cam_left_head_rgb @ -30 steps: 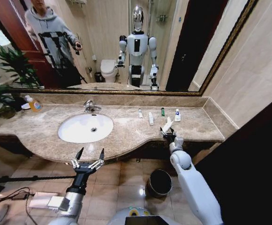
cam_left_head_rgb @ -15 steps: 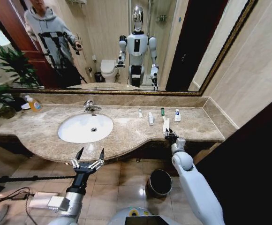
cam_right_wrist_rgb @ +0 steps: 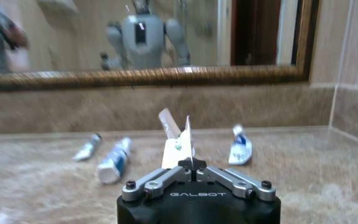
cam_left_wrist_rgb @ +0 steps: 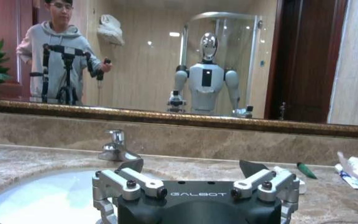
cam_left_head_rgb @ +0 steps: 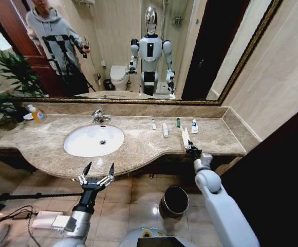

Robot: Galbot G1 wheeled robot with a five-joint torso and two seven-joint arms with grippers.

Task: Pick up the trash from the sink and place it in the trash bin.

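While our right gripper (cam_left_head_rgb: 190, 148) is closed on the white wrapper (cam_left_head_rgb: 185, 136), we should carry it level to the trash bin (cam_left_head_rgb: 173, 200), our left gripper (cam_left_head_rgb: 95, 171) waiting wide.

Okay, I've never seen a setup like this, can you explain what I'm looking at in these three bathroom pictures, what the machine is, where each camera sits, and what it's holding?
This is a two-armed wheeled robot; you can see its reflection in the mirror. One picture looks down from its head; the other two come from cameras on its wrists.

Before it is a marble counter with a white sink and a chrome faucet. Small toiletries lie on the counter beside the basin: a white tube, a tiny green bottle and a blue-capped mini bottle. A yellow soap bottle stands far left. On the floor below sits a dark trash bin.

The right gripper has its fingers shut on a white wrapper at the counter's edge. The left gripper hangs open above counter height, in front of the sink.
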